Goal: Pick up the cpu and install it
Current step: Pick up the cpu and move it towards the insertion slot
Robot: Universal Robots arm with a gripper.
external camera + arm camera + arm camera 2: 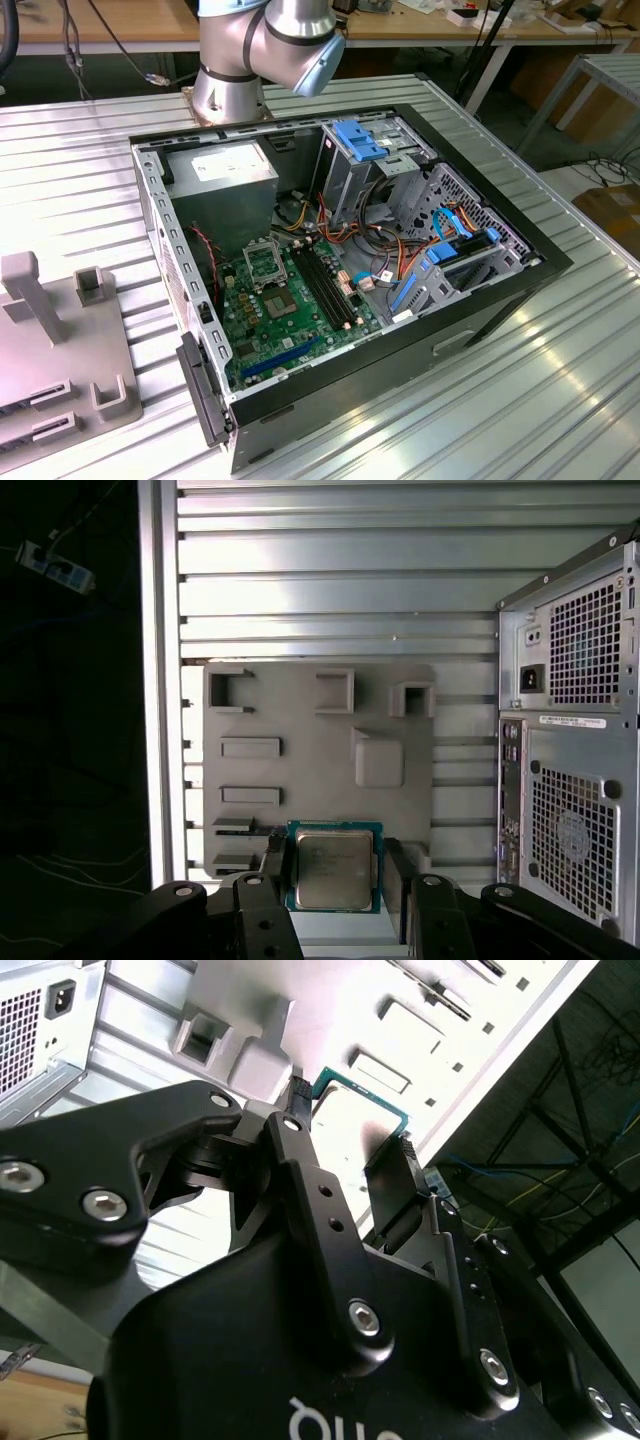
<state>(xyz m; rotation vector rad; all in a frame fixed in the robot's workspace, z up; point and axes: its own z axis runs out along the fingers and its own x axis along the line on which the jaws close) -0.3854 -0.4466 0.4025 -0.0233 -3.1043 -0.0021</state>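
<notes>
The cpu (333, 868), a small square chip with a silver-grey top and a green rim, sits between my gripper's (335, 872) two black fingers (274, 870), which press on its opposite edges. It hangs well above the grey holder tray (300, 730) on the ribbed metal table. The second wrist view shows the same cpu (362, 1110) clamped in the gripper (352, 1125). In the exterior view the open computer case lies on its side with the green motherboard (300, 320) showing, and its metal-framed socket (262, 262) is near the power supply.
The grey holder tray (60, 350) stands at the exterior view's left, beside the case (500, 300). Cables, blue drive brackets (360, 140) and memory slots crowd the case's inside. The arm's base (235, 80) stands behind the case. The case's rear panel (570, 770) stands close to the tray.
</notes>
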